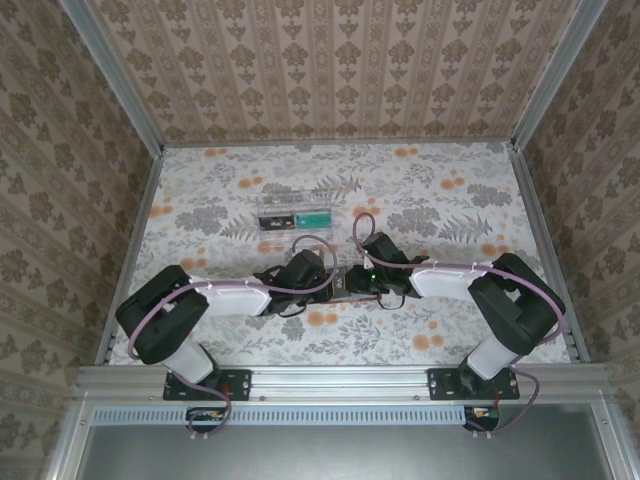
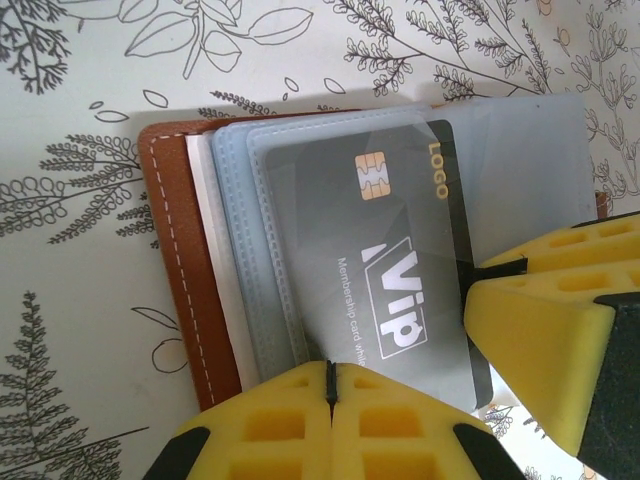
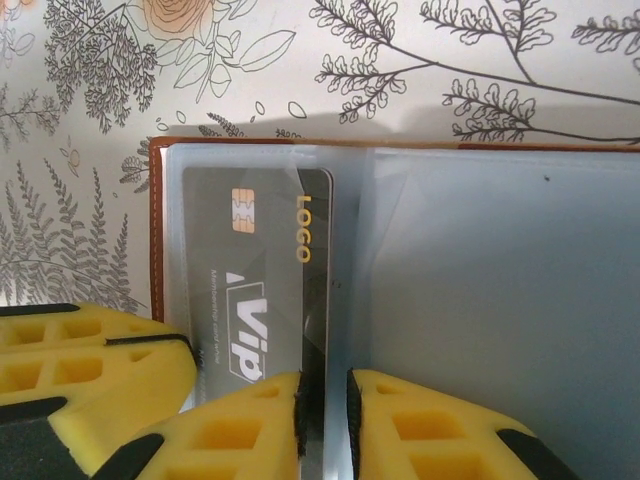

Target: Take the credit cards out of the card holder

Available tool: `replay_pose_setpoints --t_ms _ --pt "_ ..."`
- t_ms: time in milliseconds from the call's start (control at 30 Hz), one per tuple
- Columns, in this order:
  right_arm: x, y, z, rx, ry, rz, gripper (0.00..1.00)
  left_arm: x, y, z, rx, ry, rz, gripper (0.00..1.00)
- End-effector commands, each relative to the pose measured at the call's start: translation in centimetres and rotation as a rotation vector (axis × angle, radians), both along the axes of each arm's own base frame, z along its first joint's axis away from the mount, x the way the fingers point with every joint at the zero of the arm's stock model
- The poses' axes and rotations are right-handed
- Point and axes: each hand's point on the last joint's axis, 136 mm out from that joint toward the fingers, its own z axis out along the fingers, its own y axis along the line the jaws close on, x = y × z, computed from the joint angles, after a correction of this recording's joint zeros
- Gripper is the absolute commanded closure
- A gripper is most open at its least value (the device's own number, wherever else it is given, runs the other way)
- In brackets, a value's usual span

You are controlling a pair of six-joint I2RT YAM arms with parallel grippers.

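The brown card holder (image 2: 170,260) lies open on the floral table, its clear sleeves (image 3: 500,300) spread out. A dark grey VIP credit card (image 2: 380,270) sits in one sleeve, its outer edge past the sleeve's mouth. My left gripper (image 2: 330,375) is shut, its tips resting on the near edge of the sleeves and card. My right gripper (image 3: 325,400) has its jaws a little apart, with the card's (image 3: 250,280) long edge and a sleeve edge running between them. From above, both grippers (image 1: 335,282) (image 1: 362,280) are close together over the holder, partly hiding it.
A clear plastic tray (image 1: 262,205) stands behind the grippers, holding a teal card (image 1: 315,215) and a dark card (image 1: 272,219). Patterned walls close in the table on the left, right and far sides.
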Motion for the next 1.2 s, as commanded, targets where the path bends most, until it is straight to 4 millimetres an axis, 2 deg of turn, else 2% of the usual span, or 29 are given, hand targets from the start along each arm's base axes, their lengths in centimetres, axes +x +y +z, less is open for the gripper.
replay_pose_setpoints --t_ms 0,200,400,967,1167 --pt "0.1 0.9 0.1 0.035 0.017 0.007 0.79 -0.4 0.9 -1.4 0.036 0.033 0.013 1.00" --pt "0.0 1.0 0.2 0.047 0.021 0.011 0.83 -0.4 0.8 -1.3 0.033 0.032 0.013 1.00" --pt "-0.1 0.3 -0.1 0.048 0.031 -0.006 1.00 -0.4 1.0 -1.4 0.037 0.034 0.018 1.00" --pt "0.1 -4.8 0.0 0.109 0.034 -0.093 1.00 -0.5 1.6 -1.5 0.052 0.035 0.030 1.00" --pt "-0.1 -6.4 1.6 0.147 -0.005 -0.113 1.00 -0.4 1.4 -1.2 0.047 0.032 0.025 1.00"
